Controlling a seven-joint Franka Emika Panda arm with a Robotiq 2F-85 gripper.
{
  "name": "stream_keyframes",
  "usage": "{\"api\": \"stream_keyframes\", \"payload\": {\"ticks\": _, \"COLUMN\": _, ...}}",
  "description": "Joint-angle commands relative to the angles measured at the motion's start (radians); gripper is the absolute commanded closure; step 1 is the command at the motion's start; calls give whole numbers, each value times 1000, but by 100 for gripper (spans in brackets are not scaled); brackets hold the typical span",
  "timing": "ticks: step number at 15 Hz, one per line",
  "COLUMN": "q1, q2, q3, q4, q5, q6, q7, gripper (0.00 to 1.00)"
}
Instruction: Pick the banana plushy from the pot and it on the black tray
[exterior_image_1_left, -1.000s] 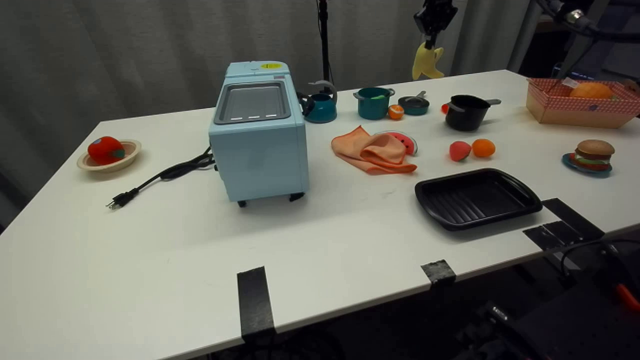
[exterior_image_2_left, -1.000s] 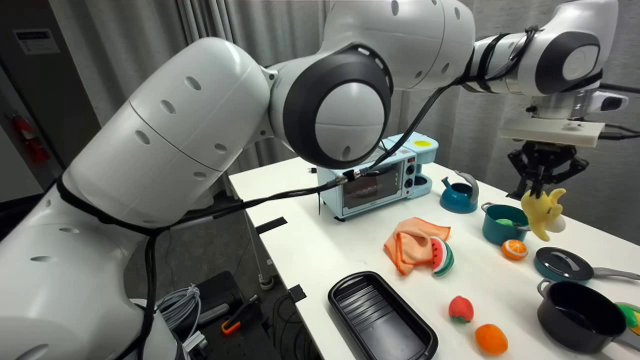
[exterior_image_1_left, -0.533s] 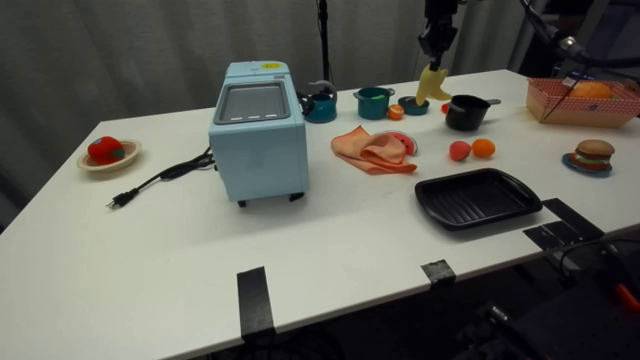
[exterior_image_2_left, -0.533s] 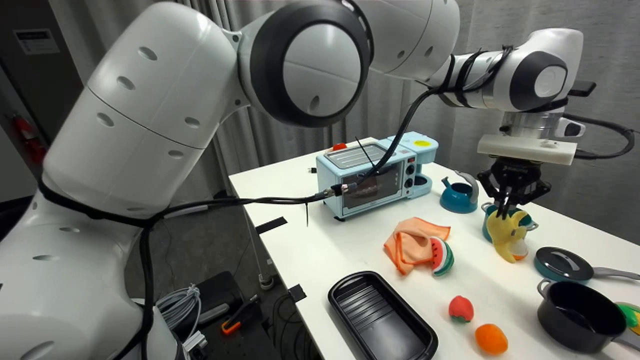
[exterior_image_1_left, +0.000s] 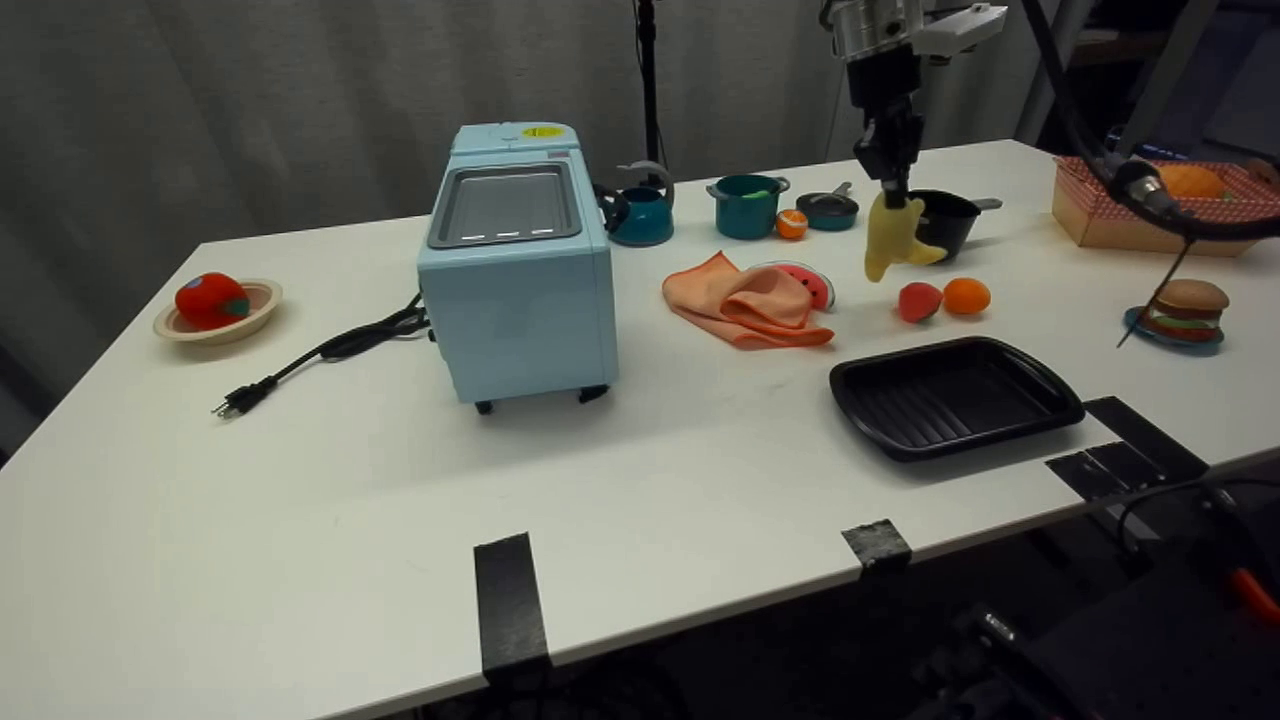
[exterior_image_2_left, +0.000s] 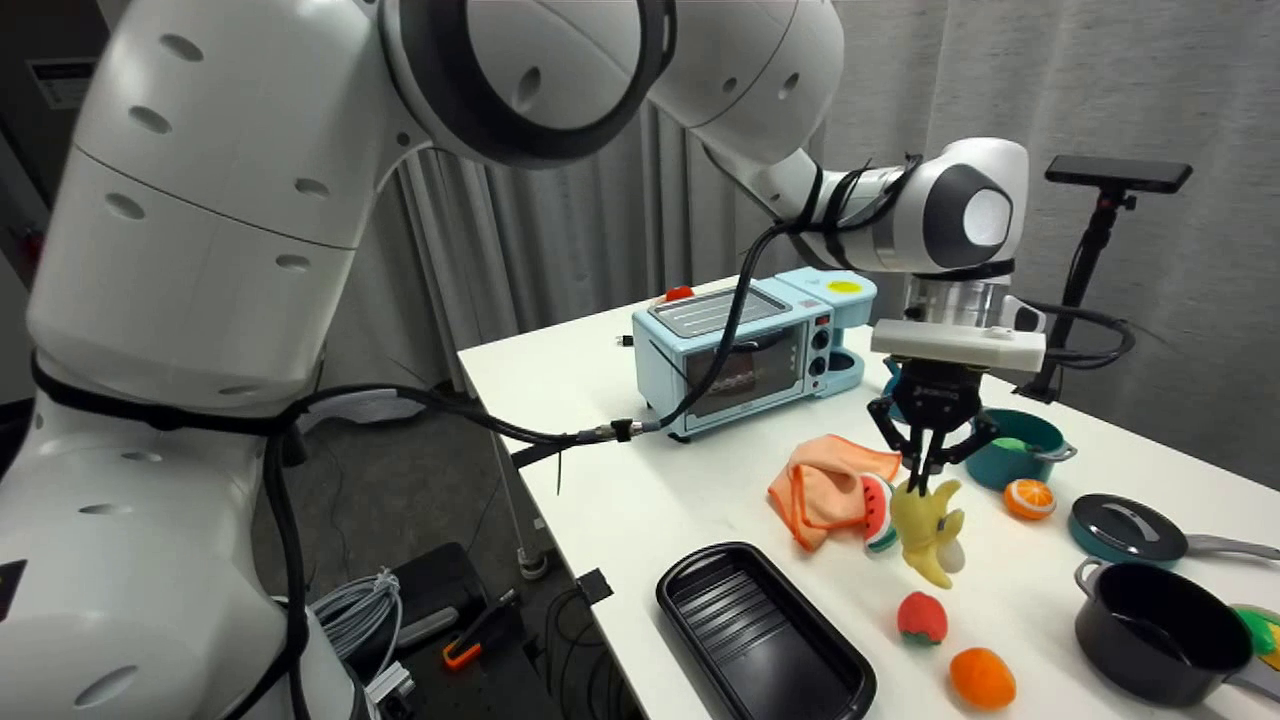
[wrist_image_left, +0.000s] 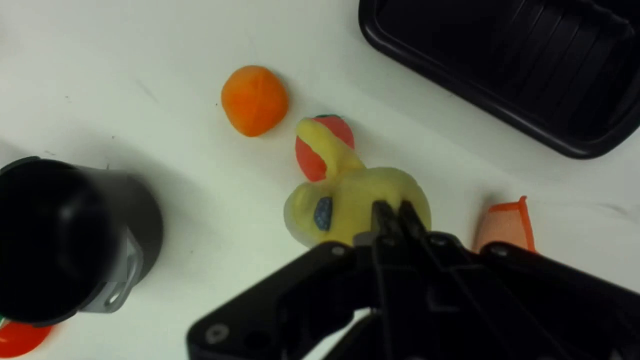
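Note:
My gripper (exterior_image_2_left: 918, 487) is shut on the pale yellow banana plushy (exterior_image_2_left: 922, 530), which hangs from the fingertips in the air above the table. In the wrist view, the fingertips (wrist_image_left: 393, 206) pinch the plushy (wrist_image_left: 345, 205) near one end. The black pot (exterior_image_2_left: 1115, 640) stands upright on the table, and no plushy shows in it. It is partly hidden behind the plushy (exterior_image_1_left: 888, 240) in an exterior view (exterior_image_1_left: 950, 238). The black tray (exterior_image_2_left: 775, 640) lies flat near the table edge, with nothing on it. It shows at the top right of the wrist view (wrist_image_left: 482, 102).
A red strawberry (exterior_image_2_left: 921, 618) and an orange fruit (exterior_image_2_left: 982, 678) lie between pot and tray. An orange cloth (exterior_image_2_left: 825, 485) and watermelon slice (exterior_image_2_left: 878, 510) lie nearby. A teal pot (exterior_image_1_left: 745, 210), lidded pan (exterior_image_1_left: 828, 210), toaster oven (exterior_image_1_left: 520, 320), basket (exterior_image_1_left: 1160, 225) and burger (exterior_image_1_left: 1185, 310) stand around.
The gripper, shut on the plushy throughout, has moved down and from the back of the table toward the tray, now over the strawberry's area. The pot and tray have not moved.

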Motion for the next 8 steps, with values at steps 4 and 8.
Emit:
{"api": "stream_keyframes", "payload": {"ticks": 4, "q1": 91, "q2": -185, "q3": 6, "q4": -413, "q5": -185, "q6": 102, "q7": 44, "gripper": 99}}
{"api": "stream_keyframes", "payload": {"ticks": 8, "q1": 149, "q2": -267, "q3": 28, "q4": -639, "q5": -298, "q6": 103, "q7": 95, "gripper": 99}}
